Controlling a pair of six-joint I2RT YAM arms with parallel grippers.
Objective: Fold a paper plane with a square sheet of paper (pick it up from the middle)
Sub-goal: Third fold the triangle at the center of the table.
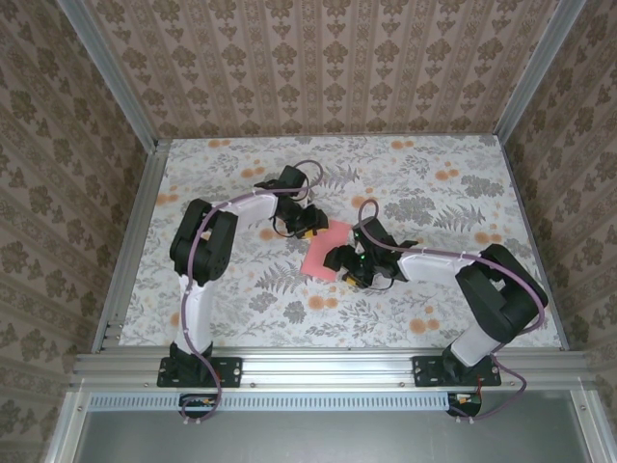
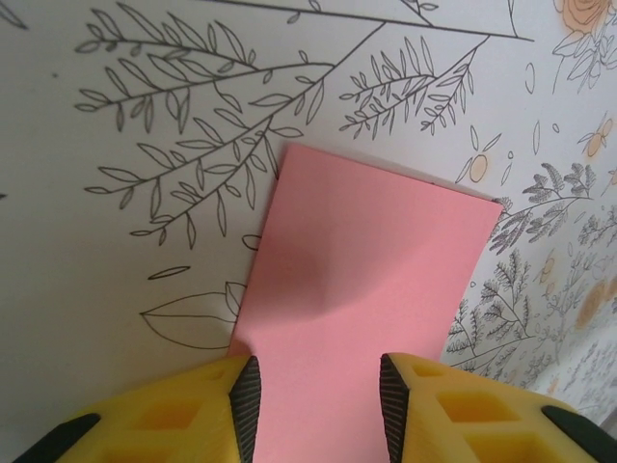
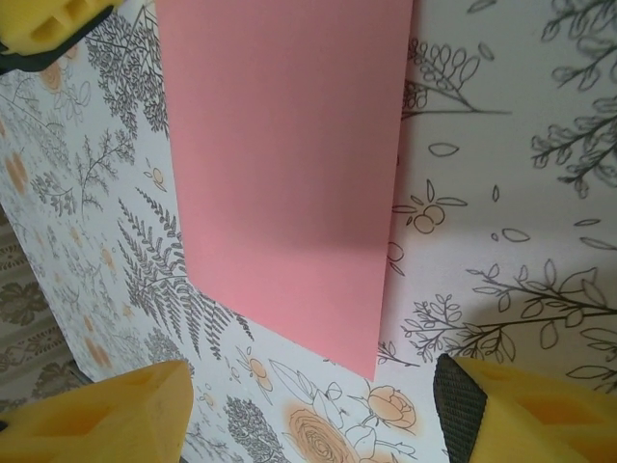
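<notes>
The square sheet of paper (image 1: 325, 253) is salmon pink and lies on the flowered table mid-way between the two arms. My left gripper (image 1: 310, 224) is at its far edge. In the left wrist view the sheet (image 2: 362, 280) runs between the open jaws of my left gripper (image 2: 318, 405). It has a soft bulge in front of the fingertips (image 2: 246, 395), which rest on or just above it. My right gripper (image 1: 339, 262) is at the near edge. Its jaws stand wide open (image 3: 308, 415), and a corner of the sheet (image 3: 289, 174) points at the gap without touching the pads (image 3: 463, 405).
The patterned tablecloth (image 1: 424, 203) covers the whole table, bounded by aluminium rails (image 1: 130, 241) and wallpapered walls. A yellow finger of the left gripper (image 3: 48, 24) shows at the top left of the right wrist view.
</notes>
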